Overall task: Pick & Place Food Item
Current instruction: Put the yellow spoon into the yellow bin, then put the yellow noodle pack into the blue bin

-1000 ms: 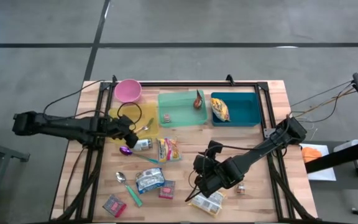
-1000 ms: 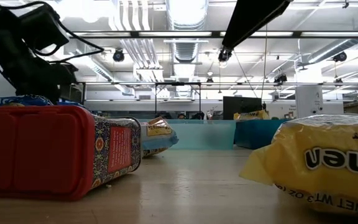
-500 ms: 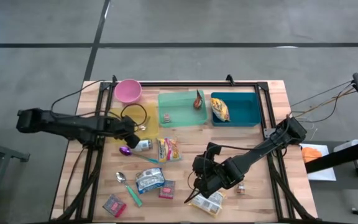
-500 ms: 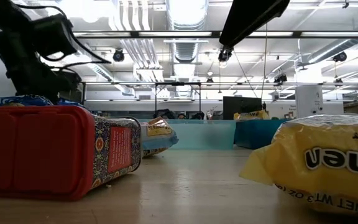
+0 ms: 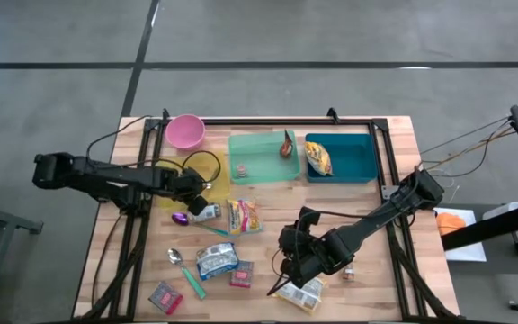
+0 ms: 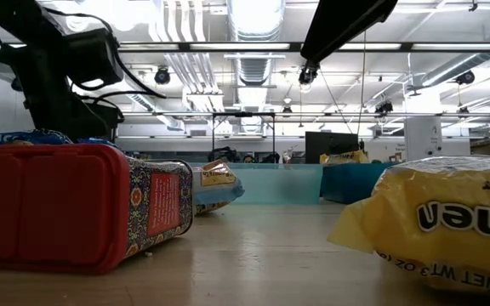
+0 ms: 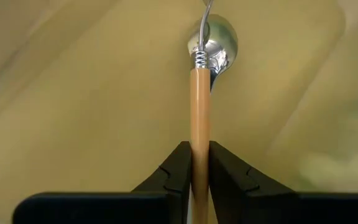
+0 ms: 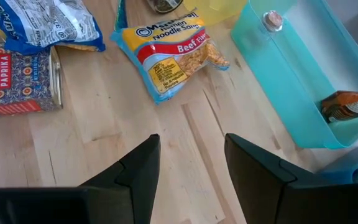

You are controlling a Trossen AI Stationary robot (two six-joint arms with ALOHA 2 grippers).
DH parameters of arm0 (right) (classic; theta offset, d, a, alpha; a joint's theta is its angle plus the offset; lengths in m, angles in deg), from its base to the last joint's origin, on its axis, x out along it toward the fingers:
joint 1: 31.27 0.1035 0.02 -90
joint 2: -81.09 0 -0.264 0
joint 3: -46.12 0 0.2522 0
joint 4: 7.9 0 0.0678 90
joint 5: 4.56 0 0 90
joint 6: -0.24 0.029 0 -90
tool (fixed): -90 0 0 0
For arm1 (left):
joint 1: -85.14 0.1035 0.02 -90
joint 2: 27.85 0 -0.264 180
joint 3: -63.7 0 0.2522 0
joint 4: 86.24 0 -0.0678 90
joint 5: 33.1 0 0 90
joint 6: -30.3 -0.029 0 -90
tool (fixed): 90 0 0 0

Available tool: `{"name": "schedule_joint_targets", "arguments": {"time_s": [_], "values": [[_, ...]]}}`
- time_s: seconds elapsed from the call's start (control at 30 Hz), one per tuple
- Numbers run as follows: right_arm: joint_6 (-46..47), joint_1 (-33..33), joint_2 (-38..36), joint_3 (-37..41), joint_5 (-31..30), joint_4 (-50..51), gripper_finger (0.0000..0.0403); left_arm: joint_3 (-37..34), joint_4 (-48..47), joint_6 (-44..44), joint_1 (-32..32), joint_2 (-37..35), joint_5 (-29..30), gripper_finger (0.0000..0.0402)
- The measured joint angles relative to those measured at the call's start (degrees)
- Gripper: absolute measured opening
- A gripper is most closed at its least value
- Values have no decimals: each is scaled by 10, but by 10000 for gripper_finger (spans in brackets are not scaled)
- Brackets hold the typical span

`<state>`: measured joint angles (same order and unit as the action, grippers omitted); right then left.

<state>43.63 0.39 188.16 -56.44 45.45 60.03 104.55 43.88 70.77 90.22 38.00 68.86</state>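
Note:
My left gripper [image 7: 200, 149] [image 5: 196, 187] is over the yellow tray [image 5: 180, 167] at the table's left and is shut on a wooden-handled utensil [image 7: 199, 93] with a shiny metal end [image 7: 211, 38]. My right gripper [image 8: 188, 155] [image 5: 297, 259] hangs open above bare wood at the near middle, touching nothing. A beef noodle packet [image 8: 173, 53] [image 5: 244, 216] lies flat on the table ahead of it, and a paprika tin [image 8: 17, 78] lies beside that. A yellow ramen pack [image 5: 301, 292] lies just below the right gripper near the front edge. My left gripper pinches the utensil's wooden handle [image 7: 199, 134] between its two fingers. The handle runs straight out ahead of the fingers, along them, slanting steeply down. Its metal end is over the yellow tray's floor; whether it touches the floor I cannot tell.
A pink bowl [image 5: 185, 130], a green bin [image 5: 263, 155] and a blue bin [image 5: 353, 160] holding a snack bag [image 5: 318, 157] line the far edge. A purple spoon [image 5: 181, 218], a blue-white bag [image 5: 216, 259], a red tin [image 6: 75, 204] and a green-handled spoon [image 5: 187, 270] lie at the near left.
My left arm has reached a little toward the table's right, over the yellow tray, and its gripper has tipped more steeply down while staying shut on the utensil.

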Motion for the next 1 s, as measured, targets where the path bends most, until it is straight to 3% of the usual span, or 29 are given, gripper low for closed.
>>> {"name": "schedule_joint_targets", "arguments": {"time_s": [0.33,0.57,0.77,1.0], "values": [[1,0,0,0,2,-2,178,1,-3,-2,3,-1,-1,160],[0,0,0,0,2,-3,178,48,-52,-2,3,-1,-1,220],[22,0,0,0,14,-4,178,91,-71,-3,3,-1,5,239],[130,4,0,5,105,19,178,105,-41,-20,-4,-5,3,240]]}}
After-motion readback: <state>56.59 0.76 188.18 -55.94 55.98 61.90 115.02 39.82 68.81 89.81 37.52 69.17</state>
